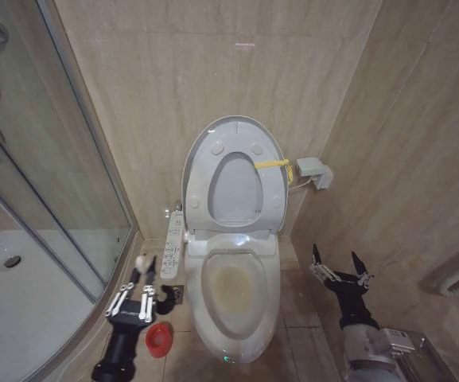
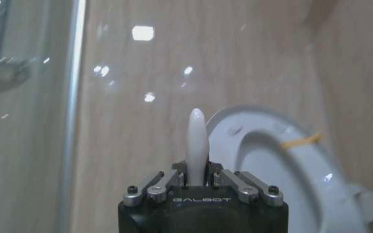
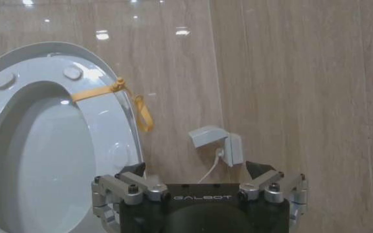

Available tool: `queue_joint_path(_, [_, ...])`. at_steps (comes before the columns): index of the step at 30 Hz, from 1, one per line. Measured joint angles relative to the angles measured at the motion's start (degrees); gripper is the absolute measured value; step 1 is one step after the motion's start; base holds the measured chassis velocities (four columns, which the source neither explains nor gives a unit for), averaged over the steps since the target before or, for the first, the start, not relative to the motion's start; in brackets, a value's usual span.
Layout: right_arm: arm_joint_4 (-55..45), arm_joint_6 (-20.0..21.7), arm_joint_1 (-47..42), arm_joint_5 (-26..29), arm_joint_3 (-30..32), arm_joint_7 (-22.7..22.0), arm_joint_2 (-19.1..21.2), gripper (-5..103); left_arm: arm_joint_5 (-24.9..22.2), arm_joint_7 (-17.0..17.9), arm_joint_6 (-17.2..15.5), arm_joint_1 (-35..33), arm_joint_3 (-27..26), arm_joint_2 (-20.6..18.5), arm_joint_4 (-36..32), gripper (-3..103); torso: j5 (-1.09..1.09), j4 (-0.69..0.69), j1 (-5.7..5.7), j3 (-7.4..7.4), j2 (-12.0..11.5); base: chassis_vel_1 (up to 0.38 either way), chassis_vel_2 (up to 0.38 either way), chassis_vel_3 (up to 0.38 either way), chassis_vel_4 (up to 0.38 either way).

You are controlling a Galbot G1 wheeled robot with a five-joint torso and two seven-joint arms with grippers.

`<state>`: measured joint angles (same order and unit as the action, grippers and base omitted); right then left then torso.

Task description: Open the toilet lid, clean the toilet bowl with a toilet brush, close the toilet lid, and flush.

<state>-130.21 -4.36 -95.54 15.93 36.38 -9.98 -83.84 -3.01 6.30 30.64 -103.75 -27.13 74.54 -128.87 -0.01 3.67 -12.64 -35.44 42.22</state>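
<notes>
White plastic toilet lid (image 1: 231,127) stands raised against the wall: step 1 is done. Left pincer (image 1: 144,280) is clamped on the toilet brush (image 2: 196,141) handle, with the red holder cup (image 1: 159,340) just below it. Stained toilet bowl (image 1: 233,290) lies beside it, already scrubbed. Right pincer (image 1: 340,265) hangs spread wide, empty. Putting the brush back, closing and flushing remain.

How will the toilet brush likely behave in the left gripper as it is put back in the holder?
The toilet brush is probably light and fairly stiff: its handle is a thin, straight white stick. The left gripper pinches that smooth, tapered handle, so it may slip or twist as it is put back. The red holder cup looks small and may tip if bumped.
</notes>
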Motion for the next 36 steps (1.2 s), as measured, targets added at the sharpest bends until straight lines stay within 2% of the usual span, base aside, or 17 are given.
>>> queue_joint_path(6, [0.0,0.0,0.0,0.0,0.0,0.0,0.0,100,-2.8,1.2,1.7,1.7,-2.3,0.2,7.4,20,-0.01,0.00,-0.01,0.00,0.0,0.000,0.000,0.000,0.000])
queue_joint_path(9, [0.0,0.0,0.0,0.0,0.0,0.0,0.0,100,-6.1,0.5,4.9,4.1,-3.1,0.3,14.4,20,-0.01,0.00,-0.01,0.00,0.0,0.000,0.000,0.000,0.000])
queue_joint_path(12, [0.0,0.0,0.0,0.0,0.0,0.0,0.0,100,-6.6,0.4,6.3,5.6,-3.2,0.4,18.1,20,0.00,-0.01,-0.01,0.00,0.0,0.000,0.000,0.000,0.000])
queue_joint_path(16, [0.0,0.0,0.0,0.0,0.0,0.0,0.0,100,-7.0,0.2,8.0,8.0,-2.9,0.6,23.4,20,0.00,0.00,-0.01,0.00,0.0,0.000,0.000,0.000,0.000])
queue_joint_path(19, [0.0,0.0,0.0,0.0,0.0,0.0,0.0,100,-8.6,-0.1,10.1,12.3,-1.2,0.6,31.7,20,0.00,-0.01,-0.01,-0.01,0.0,0.000,0.000,0.000,0.000])
queue_joint_path(21, [0.0,0.0,0.0,0.0,0.0,0.0,0.0,100,-8.6,-0.2,10.6,13.2,-0.8,0.7,33.2,20,0.00,-0.01,-0.01,-0.01,0.0,0.000,0.000,0.000,0.000])
queue_joint_path(24, [0.0,0.0,0.0,0.0,0.0,0.0,0.0,100,-9.1,-0.7,12.0,16.6,0.7,0.7,38.9,20,0.00,0.00,-0.01,-0.01,0.0,0.000,0.000,0.000,0.000])
queue_joint_path(33, [0.0,0.0,0.0,0.0,0.0,0.0,0.0,100,-10.6,-0.9,12.2,21.8,2.6,0.6,45.8,20,0.01,0.00,-0.01,-0.01,0.0,0.000,0.000,0.000,0.000])
queue_joint_path(36, [0.0,0.0,0.0,0.0,0.0,0.0,0.0,100,-10.7,-1.0,12.4,24.2,3.3,0.5,50.1,20,0.01,0.00,-0.01,-0.01,0.0,0.000,0.000,0.000,0.000])
